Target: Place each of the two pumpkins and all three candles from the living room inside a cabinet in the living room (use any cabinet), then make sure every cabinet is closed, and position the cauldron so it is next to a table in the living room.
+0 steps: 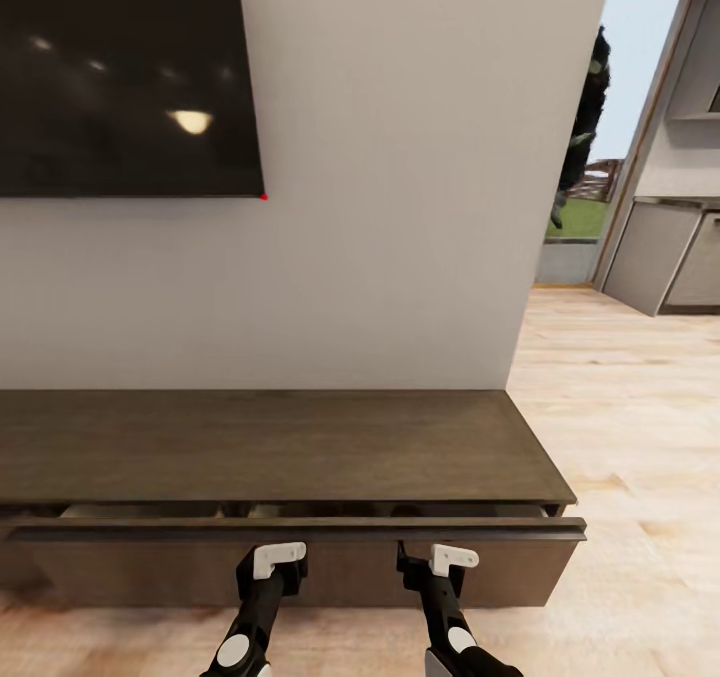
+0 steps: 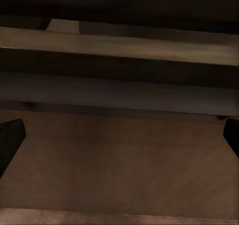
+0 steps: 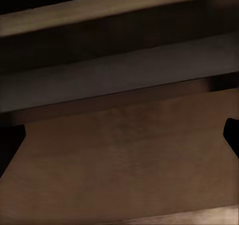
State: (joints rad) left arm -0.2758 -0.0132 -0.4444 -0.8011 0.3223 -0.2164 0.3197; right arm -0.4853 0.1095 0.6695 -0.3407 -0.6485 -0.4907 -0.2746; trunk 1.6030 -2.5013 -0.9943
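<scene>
Head camera is taking in the long dark cabinet [image 1: 280,447] against a pale wall [image 1: 400,207] beneath a black screen [image 1: 120,67], its front panel [image 1: 300,529] standing slightly out, both arms reaching toward it. Left gripper [image 2: 119,140] is showing fingers [image 2: 10,137] spread wide before the panel, holding nothing. Right gripper [image 3: 122,140] is likewise spread, empty, facing brown wood.

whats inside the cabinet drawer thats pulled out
The cabinet drawer is only slightly open. The narrow gap shows pale inner panels; the cabinet top covers the rest, so its contents cannot be seen.
</scene>
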